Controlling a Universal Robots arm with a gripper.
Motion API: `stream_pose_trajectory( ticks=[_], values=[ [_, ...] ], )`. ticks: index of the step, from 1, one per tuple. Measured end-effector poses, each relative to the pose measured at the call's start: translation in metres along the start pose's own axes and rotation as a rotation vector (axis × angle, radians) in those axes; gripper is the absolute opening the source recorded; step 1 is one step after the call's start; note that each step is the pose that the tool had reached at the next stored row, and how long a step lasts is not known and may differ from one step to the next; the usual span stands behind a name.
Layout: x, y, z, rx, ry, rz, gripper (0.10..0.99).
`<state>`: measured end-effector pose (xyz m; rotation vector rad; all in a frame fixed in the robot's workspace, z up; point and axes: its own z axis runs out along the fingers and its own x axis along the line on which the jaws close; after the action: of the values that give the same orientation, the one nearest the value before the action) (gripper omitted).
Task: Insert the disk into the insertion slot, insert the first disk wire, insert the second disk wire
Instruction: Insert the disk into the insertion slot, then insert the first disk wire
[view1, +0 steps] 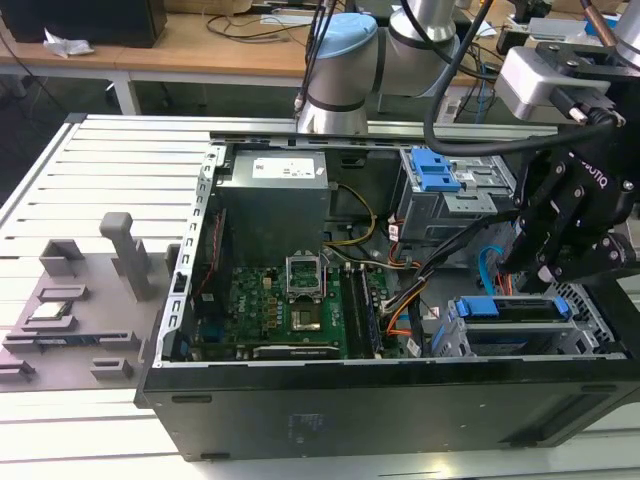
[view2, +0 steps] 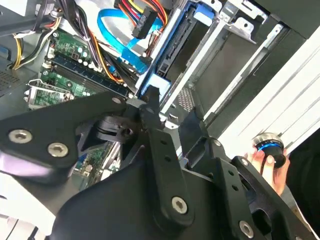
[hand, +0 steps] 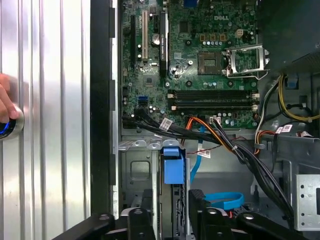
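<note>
Straddling the end of the disk (hand: 172, 167), the fingers (hand: 196, 207) of the gripper (hand: 171, 194) stand parted, one on each side of the bright blue carrier. In the first wrist view a strip of grey cage rail shows between one finger and the carrier, so nothing is clamped.

The disk sits in the insertion slot (view1: 596, 322), at the corner of the open computer case (view1: 350, 400) on the exterior view's right. Its blue frame lies level with the top of the cage.

The second disk wire (hand: 225, 200) forms a light blue loop just beside the disk. In the second wrist view it runs down toward the carrier's edge.

The first disk wire (view2: 150, 10) lies near it. Its orange, red and black strands end in a black plug that rests close to the carrier. Whether either plug is seated cannot be told.

Beyond the wires lies the motherboard (hand: 200, 65). The taller cage with the blue latch (view1: 435, 170) stands behind the insertion slot in the exterior view.

The case rests on a slotted aluminium bench (view1: 120, 170). A person's hand (view2: 265, 161) touches a round button (view2: 268, 145) with a blue ring beside the case.
</note>
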<state>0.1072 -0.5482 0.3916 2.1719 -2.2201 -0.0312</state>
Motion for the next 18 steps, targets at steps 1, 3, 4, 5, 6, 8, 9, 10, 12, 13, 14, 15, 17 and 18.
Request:
stream_pose_trajectory(
  ticks=[1, 3, 4, 5, 6, 8, 9, 10, 12, 13, 14, 15, 17, 18],
  values=[
    [0.0, 0.0, 0.0, 0.0, 0.0004, 0.0, 0.357],
    [0.0, 0.0, 0.0, 0.0, 0.0016, 0.0, 0.231],
    [0.0, 0.0, 0.0, 0.0, 0.002, 0.0, 0.173],
    [0.0, 0.0, 0.0, 0.0, 0.0024, 0.0, 0.173],
    [0.0, 0.0, 0.0, 0.0, 0.003, 0.0, 0.106],
    [0.0, 0.0, 0.0, 0.0, 0.0051, 0.0, 0.106],
    [0.0, 0.0, 0.0, 0.0, 0.0059, 0.0, 0.106],
    [0.0, -0.0002, 0.0, 0.0, 0.0062, 0.0, 0.106],
    [-0.0005, -0.0055, 0.0017, 0.0, 0.0066, 0.0, 0.106],
    [-0.0008, -0.008, 0.0026, 0.0, 0.0074, 0.0, 0.106],
    [-0.0015, -0.0128, 0.0046, 0.0, 0.0084, 0.0, 0.106],
    [-0.0025, -0.016, 0.0058, 0.0, 0.0092, 0.0, 0.106],
    [-0.0068, -0.0248, 0.0081, -0.001, 0.0106, 0.0, 0.106],
    [-0.0094, -0.0278, 0.0088, -0.001, 0.0111, 0.0, 0.106]
  ],
)
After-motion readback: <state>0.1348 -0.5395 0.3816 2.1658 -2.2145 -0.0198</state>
